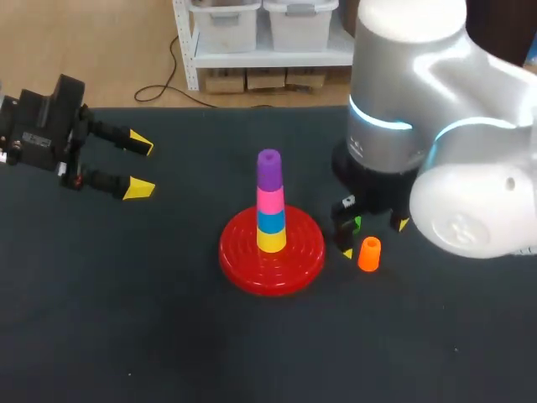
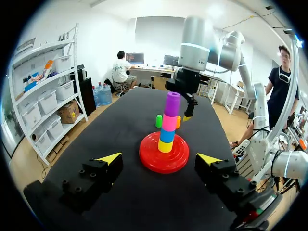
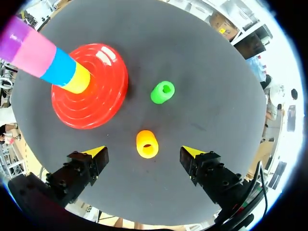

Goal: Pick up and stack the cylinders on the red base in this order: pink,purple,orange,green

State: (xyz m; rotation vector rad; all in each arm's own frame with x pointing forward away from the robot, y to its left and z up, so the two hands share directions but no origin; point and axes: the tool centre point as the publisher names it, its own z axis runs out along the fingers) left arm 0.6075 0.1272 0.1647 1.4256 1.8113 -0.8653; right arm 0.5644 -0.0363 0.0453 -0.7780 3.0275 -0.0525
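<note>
Head view: base [image 1: 239, 256] at the middle of the counter [image 1: 126, 327], bearing one upright stack of yellow [image 1: 271, 240], blue [image 1: 271, 222], pink [image 1: 270, 201] and purple [image 1: 268, 170], purple on top. Looks like pink and purple done, in order; orange [image 1: 369, 253] and green [image 3: 162, 92] left. Orange upright on the counter just beside the base; green near it, apart from both. Right claw [image 3: 143, 153] released, hanging over orange, fingers wide to either side, touching nothing as far as can be told. Left claw [image 1: 139, 166] released too, empty, well apart from the stack. Next, probably: lower, clench on orange, carry it onto purple; then green likewise.
</note>
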